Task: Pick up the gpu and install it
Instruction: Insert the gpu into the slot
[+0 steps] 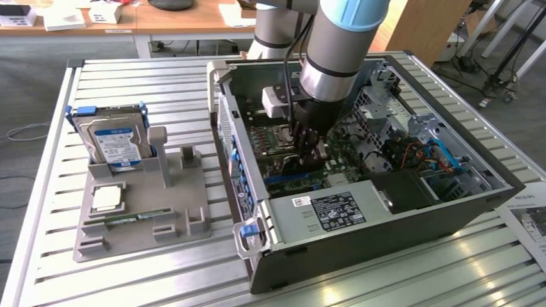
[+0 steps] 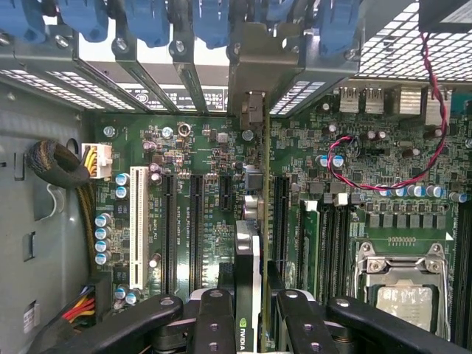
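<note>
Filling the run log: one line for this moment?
gripper shut on gpu | gpu edge-on at motherboard slots, seating unclear | inside computer case

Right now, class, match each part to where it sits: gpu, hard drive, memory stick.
Parts:
1. gpu
2. hard drive
3. memory stick

Places:
A. lying flat on the grey holder
B. gripped by the claw, inside the computer case
C. standing upright in the grey holder

Pairs: 1-B, 2-C, 3-A
</note>
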Controlling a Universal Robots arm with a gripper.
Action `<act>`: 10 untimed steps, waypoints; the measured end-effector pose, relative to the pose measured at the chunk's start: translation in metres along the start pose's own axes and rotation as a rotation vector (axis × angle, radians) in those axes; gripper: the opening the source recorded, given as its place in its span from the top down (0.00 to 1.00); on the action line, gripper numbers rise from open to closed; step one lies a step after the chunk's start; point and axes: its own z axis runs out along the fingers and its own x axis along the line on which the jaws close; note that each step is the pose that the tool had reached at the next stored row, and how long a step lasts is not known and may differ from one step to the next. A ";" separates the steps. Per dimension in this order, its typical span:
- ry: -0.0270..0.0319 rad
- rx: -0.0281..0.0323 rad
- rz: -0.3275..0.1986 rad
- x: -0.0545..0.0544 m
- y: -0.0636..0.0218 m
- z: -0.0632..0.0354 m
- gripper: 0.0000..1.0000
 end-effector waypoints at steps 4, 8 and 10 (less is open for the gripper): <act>0.0000 0.0002 0.000 0.000 0.0000 0.0005 0.73; -0.0002 0.0005 0.000 0.000 0.0009 0.0009 0.73; 0.0000 0.0004 0.000 0.000 0.0008 0.0009 0.73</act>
